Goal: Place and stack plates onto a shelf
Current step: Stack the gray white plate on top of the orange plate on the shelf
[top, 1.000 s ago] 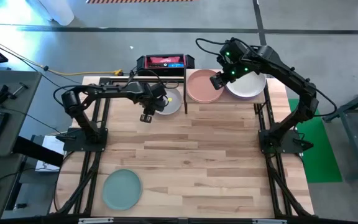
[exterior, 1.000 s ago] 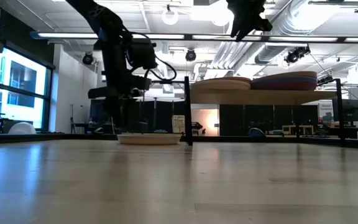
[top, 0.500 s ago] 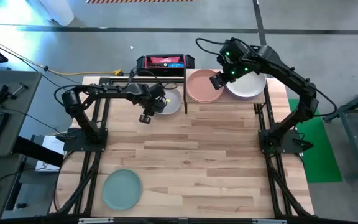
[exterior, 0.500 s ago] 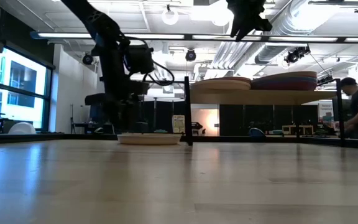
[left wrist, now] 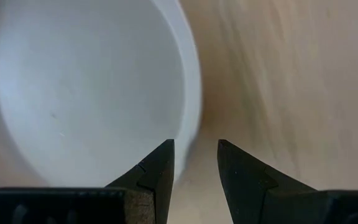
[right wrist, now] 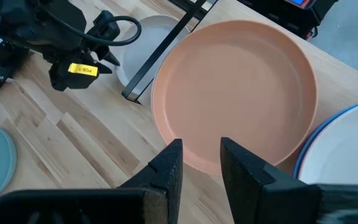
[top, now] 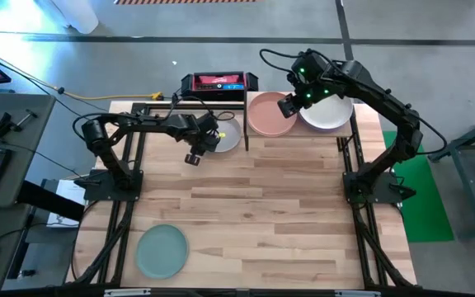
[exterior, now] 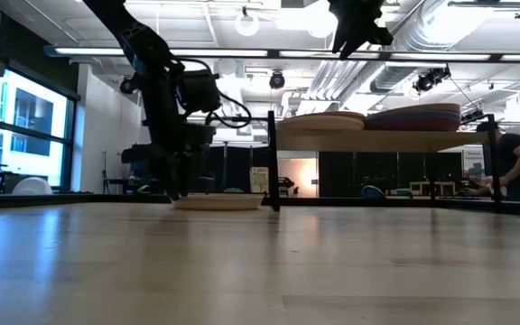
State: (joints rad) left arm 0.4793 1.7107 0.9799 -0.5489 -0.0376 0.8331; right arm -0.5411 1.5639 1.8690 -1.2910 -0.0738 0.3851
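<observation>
While 2 stacks already sit on the shelf (top: 346,132), the high view shows the left gripper (top: 193,153) at the grey-white plate (top: 225,134) on the table beside it, and a teal-green plate (top: 162,251) waiting nearer. Low view: right gripper (exterior: 361,27) hovers above the shelf. Left wrist: fingers spread, straddling the plate's rim, probably to pinch it. Right wrist: fingers parted, empty, over the pink plate (right wrist: 238,93).

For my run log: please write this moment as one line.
left end effector: open, low at grey-white plate rim | right end effector: open, empty, above pink plate on shelf | teal plate: table front
</observation>
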